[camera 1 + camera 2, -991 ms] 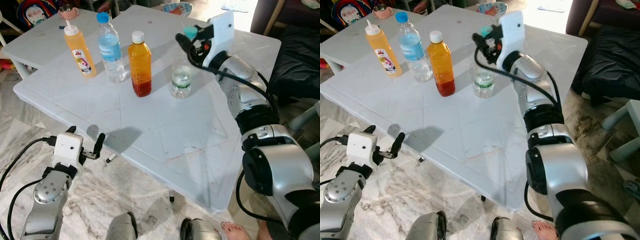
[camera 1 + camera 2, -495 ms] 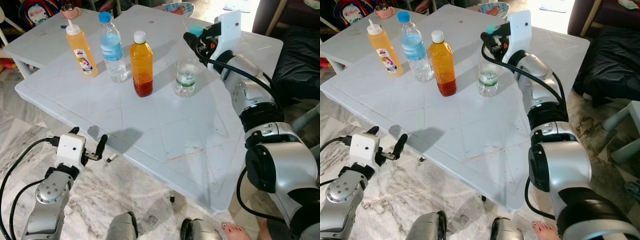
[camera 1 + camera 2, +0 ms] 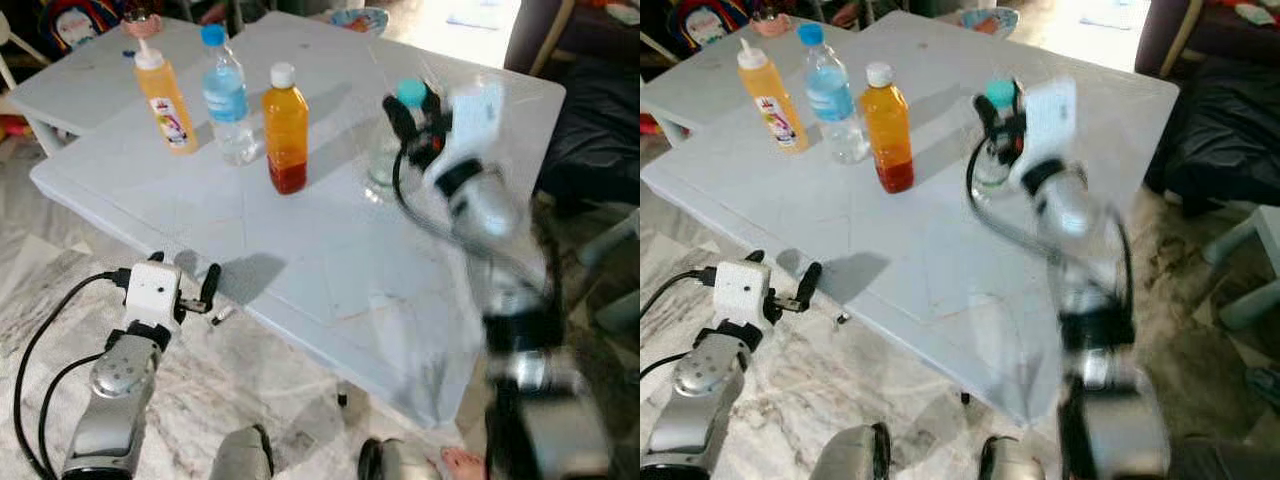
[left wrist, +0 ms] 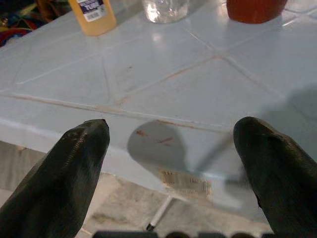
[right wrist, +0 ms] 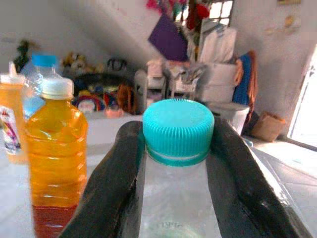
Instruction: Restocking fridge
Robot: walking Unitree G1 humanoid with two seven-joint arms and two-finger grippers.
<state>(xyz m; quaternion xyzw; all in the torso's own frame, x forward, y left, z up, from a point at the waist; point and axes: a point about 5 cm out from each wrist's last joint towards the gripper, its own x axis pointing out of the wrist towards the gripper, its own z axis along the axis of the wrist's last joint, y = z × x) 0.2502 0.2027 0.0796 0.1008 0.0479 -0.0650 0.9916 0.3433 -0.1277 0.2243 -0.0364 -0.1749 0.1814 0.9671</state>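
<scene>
Clear glossy plastic bottle (image 5: 173,208) with ribbed teal cap (image 5: 178,130) between matt black fingers (image 5: 106,193); smooth white plastic table (image 3: 330,250); polished marble floor (image 3: 50,290).

Daylight floods in from the far right, where the floor (image 3: 480,15) burns out to white glare. The table (image 3: 330,250) is evenly lit, with a soft dark shadow at its near edge beside the left gripper (image 3: 180,292). The right arm (image 3: 490,240) is smeared by motion blur — its outline ghosted and half transparent — while the bottles (image 3: 285,128) stay fairly sharp. In the right wrist view the cap (image 5: 178,130) is crisp and the room behind soft. The left wrist view is dimmer, its fingers (image 4: 69,173) out of focus.
</scene>
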